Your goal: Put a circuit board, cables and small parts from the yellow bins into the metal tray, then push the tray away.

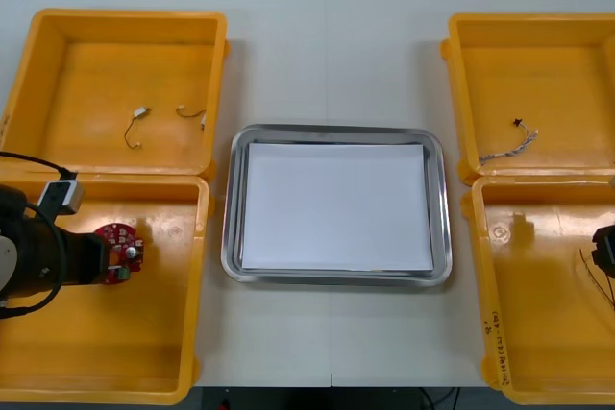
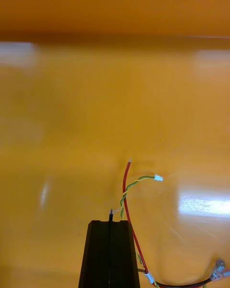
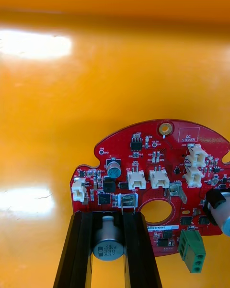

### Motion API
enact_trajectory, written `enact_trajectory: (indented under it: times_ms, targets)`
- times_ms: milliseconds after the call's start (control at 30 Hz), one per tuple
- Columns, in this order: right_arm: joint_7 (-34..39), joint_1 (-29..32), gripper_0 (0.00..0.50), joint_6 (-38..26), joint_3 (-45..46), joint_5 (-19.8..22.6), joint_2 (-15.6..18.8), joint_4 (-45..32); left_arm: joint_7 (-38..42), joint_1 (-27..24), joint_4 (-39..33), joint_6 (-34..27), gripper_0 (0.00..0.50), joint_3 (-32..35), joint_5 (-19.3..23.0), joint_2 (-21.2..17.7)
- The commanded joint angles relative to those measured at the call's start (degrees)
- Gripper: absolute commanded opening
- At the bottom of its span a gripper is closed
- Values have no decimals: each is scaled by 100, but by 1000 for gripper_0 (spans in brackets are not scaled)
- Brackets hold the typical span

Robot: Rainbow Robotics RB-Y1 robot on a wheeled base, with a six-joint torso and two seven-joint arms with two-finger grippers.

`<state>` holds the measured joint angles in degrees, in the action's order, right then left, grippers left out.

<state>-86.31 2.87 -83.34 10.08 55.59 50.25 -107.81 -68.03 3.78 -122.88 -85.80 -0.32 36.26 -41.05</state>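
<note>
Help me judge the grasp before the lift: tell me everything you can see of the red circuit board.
The red circuit board is roughly round, with a notched edge and a round hole near its middle. It carries white connectors, a green terminal block, black chips and a silver cylinder. It is face up in the near left yellow bin. The left pincer is shut on that cylinder at the board's edge. Whether the board rests on the bin floor or is lifted, I cannot tell.

Tray (image 1: 229, 228) between flanking bins (image 1: 58, 64)
</note>
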Motion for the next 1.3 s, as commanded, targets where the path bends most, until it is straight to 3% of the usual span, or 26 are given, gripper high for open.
enact_trajectory:
  times_ms: [33,433,1100,1200,1233,1267,1300]
  targets:
    - [158,-375,0,-200,161,5,-332,-162,-475,334,-219,116,0,428,224,-237]
    - [317,-709,0,-411,152,-241,-763,-153,-642,756,-210,609,0,445,163,-255]
    - [369,-832,4,-508,38,-567,-789,-144,-773,914,36,960,3,384,92,-255]
    - [369,-832,95,-508,38,-567,-789,-144,-809,923,159,1136,0,340,57,-255]
    - [361,-832,169,-508,38,-575,-789,-144,-826,923,176,1180,1,340,57,-255]
    - [369,-832,282,-508,38,-575,-789,-144,-844,923,203,1189,2,340,57,-255]
    - [369,-832,349,-508,38,-575,-789,-144,-844,914,203,1189,0,340,57,-255]
